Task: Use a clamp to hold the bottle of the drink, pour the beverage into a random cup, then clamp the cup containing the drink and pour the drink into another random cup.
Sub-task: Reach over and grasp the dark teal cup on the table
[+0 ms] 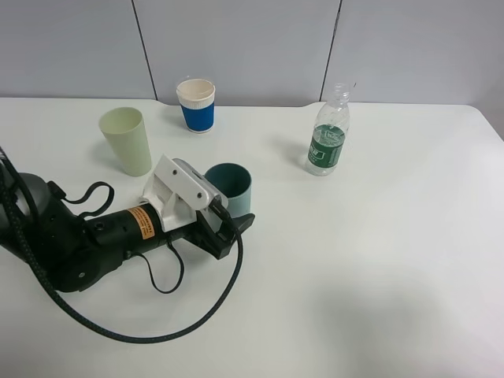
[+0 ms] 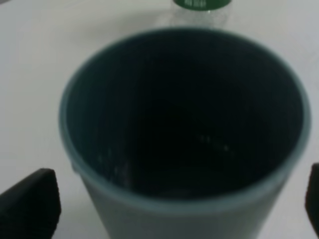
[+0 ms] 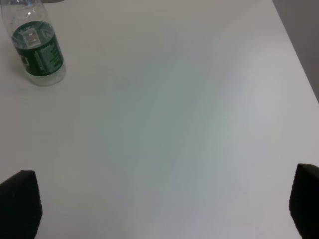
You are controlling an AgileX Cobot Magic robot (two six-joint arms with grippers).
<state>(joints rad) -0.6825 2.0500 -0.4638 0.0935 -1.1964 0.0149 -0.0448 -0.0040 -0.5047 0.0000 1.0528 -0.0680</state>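
The left clamp (image 1: 219, 211) lies low on the white table (image 1: 378, 260), its jaws spread wide on either side of the teal tumbler (image 1: 230, 185). From its own camera the dark fingertips (image 2: 30, 204) stand clear of the tumbler's wall, with a strip of table showing between, so nothing is gripped. The tumbler stands upright. Its inside is dark with a few faint glints, and I cannot tell whether any drink is in it.

The bottle (image 1: 327, 138) stands upright to the right of the tumbler and a little farther back, well apart from it. The blue paper cup (image 1: 196, 105) stands behind the tumbler, slightly to its left. The pale yellow-green tumbler (image 1: 126, 140) stands to its left, near the clamp's white mount.

The right clamp (image 3: 162, 204) is out of the high camera's sight. Its own camera shows its jaws wide apart over bare table.
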